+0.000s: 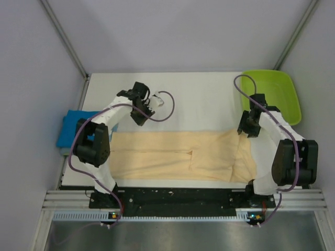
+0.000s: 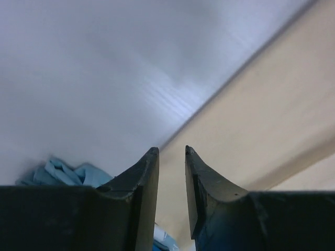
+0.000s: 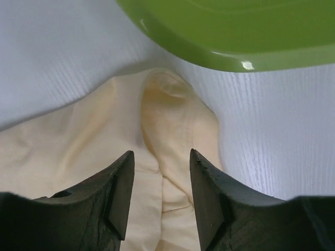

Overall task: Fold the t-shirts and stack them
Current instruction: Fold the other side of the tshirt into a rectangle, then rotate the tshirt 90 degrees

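The pale peach-cream t-shirt [image 1: 178,154] lies folded into a long band across the front of the white table. My left gripper [image 1: 140,115] hovers just beyond the band's far left edge, with its jaws a narrow gap apart and empty [image 2: 171,150]. The peach cloth [image 2: 272,104] shows past the jaws. My right gripper [image 1: 245,128] is open above the band's far right corner [image 3: 172,120] and holds nothing [image 3: 159,152]. The bright blue folded t-shirt [image 1: 70,125] lies at the table's left edge, partly under my left arm, and it also shows in the left wrist view [image 2: 68,172].
A lime-green plastic tray [image 1: 269,91] stands at the far right corner, close behind my right gripper; its rim shows in the right wrist view [image 3: 235,31]. Bare white table [image 1: 199,99] lies beyond the peach shirt. Grey walls enclose the table.
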